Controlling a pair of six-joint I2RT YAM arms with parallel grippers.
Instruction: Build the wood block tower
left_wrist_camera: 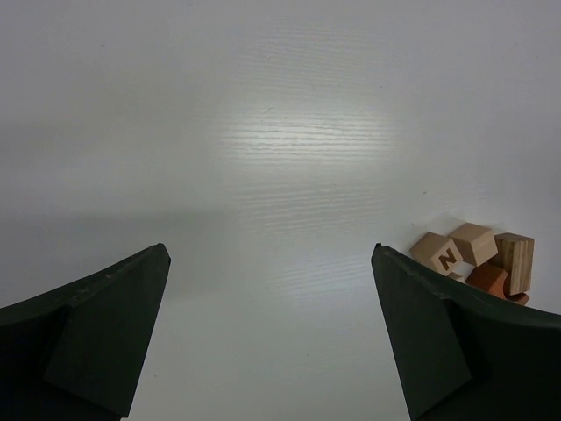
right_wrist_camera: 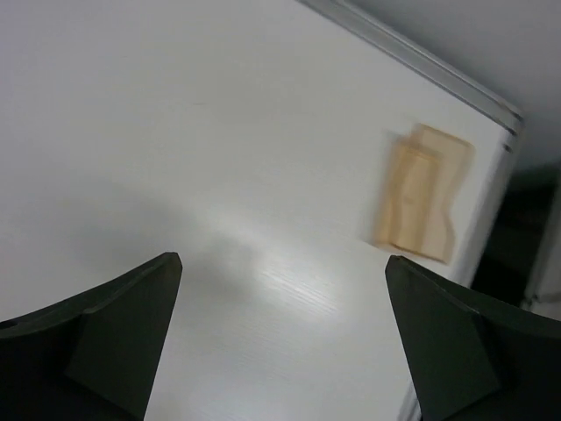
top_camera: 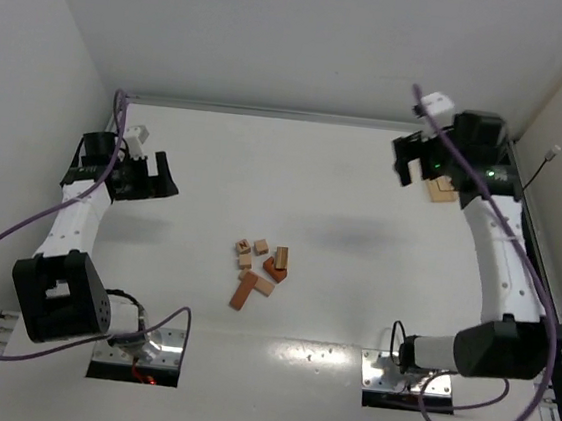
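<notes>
1. Your small wooden blocks (top_camera: 259,269), light tan and reddish-orange cubes and short bars, lie in a loose cluster at the middle of the white surface (top_camera: 345,177). Some touch or lean on one another, but nothing reads as a tower yet.
2. Your left fingers (left_wrist_camera: 96,324) are spread wide with nothing between them. They hang over bare surface to the left of the cluster. The left wrist view catches the blocks only at its right edge, among them a tan cube marked N (left_wrist_camera: 441,253) and a reddish block (left_wrist_camera: 487,279).
3. Your right fingers (right_wrist_camera: 114,333) are likewise released and empty. They are well apart from the cluster at the far right, near a translucent orange plastic tray (right_wrist_camera: 421,202) that shows blurred by the surface's edge.
4. Both arms seem held clear so that the heap stays unobstructed. The build looks barely begun.
5. Choose a broad block for the base. The pieces sit packed together, so fingers coming down may knock the neighbours.
</notes>
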